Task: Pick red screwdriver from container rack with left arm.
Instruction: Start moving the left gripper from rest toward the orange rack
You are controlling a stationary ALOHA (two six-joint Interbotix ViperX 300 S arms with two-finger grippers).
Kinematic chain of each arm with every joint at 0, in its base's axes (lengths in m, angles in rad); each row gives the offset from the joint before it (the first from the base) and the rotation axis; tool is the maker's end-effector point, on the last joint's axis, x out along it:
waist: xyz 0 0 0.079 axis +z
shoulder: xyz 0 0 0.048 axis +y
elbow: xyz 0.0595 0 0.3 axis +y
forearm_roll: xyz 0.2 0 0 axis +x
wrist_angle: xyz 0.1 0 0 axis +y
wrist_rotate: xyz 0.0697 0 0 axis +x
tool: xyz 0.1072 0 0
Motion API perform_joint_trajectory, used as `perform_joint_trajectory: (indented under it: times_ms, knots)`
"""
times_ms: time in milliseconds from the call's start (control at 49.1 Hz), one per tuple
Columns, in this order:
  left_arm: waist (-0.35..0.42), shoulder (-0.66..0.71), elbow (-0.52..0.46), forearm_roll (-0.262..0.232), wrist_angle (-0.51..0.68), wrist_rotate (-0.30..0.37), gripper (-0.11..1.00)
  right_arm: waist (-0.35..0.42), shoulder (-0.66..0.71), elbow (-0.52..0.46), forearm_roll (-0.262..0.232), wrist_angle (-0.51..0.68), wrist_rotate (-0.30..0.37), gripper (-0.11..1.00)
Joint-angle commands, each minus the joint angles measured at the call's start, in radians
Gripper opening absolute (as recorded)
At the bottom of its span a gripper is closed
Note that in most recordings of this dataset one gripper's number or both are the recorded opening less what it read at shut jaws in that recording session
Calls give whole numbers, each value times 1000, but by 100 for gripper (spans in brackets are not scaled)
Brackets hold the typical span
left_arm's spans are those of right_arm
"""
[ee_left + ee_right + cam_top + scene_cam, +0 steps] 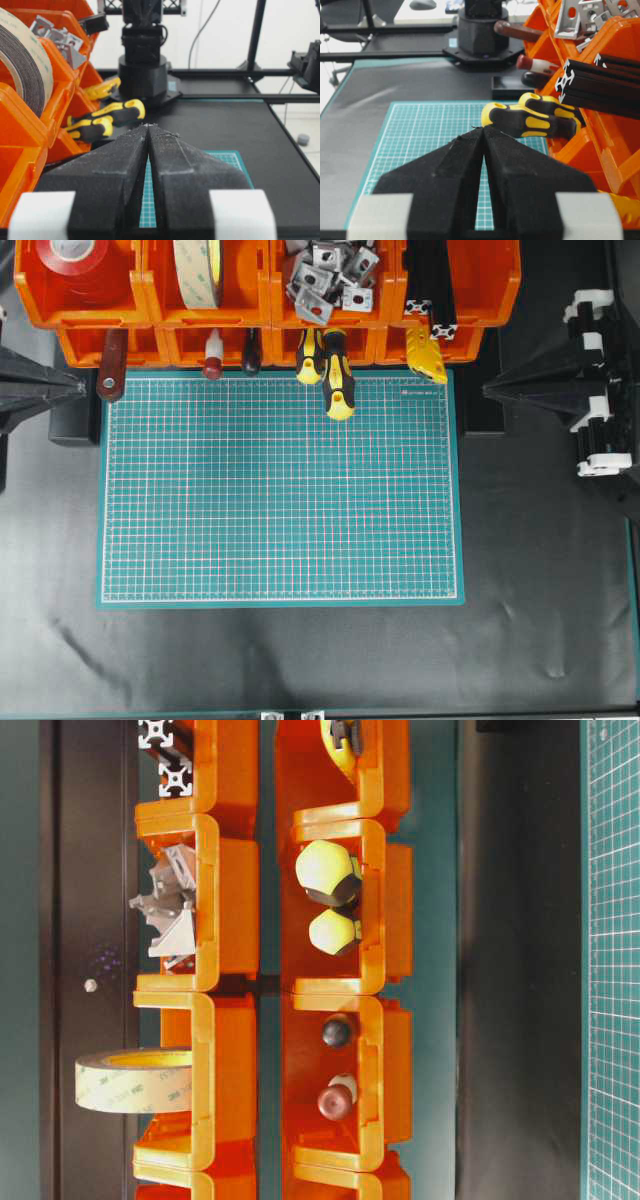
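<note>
Left gripper [84, 388] shut, fingers pressed together tip to tip, nothing between them, plain to see in its own wrist view. Right gripper [488, 390] shut and empty too, parked well apart on the far side of the green mat [280, 490].

Red screwdriver [112, 365] resting in the second lower bin from the end of the orange rack [268, 295], on the left gripper's side. Rounded handle end poking out of the bin's open front, over the edge of the mat. Ahead of the left fingertips and slightly off to the rack side, not touching. Not visible from the left wrist camera, probably hidden behind the fingers; visible from the right wrist camera as a red and white handle jutting from the rack, far beyond that gripper.

Long axis running out of the bin toward the mat, so roughly crosswise to the way the left gripper points. Handy for a pinch across the handle. Judged next: spread the fingers, ease forward and toward the rack, close around the exposed handle, then draw it out along its own length, away from the bin.

Left gripper by far the nearer. Yellow-and-black screwdrivers [337, 375] further along the rack, well past the target, not in the way.
</note>
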Motion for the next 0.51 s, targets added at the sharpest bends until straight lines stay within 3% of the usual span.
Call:
perform_joint_trajectory:
  times_ms: [0,61,122,489]
  knots:
    - [-17,0,-97,46,52,-29,6,0,5,-31,3,-18,8,2]
    - [-23,0,-149,46,126,-37,6,0,0,-32,8,-18,12,1]
    - [-34,0,-206,48,206,-34,0,2,-3,-34,14,-20,20,0]
    - [-140,18,-486,49,675,-14,0,0,-21,-38,15,-14,49,0]
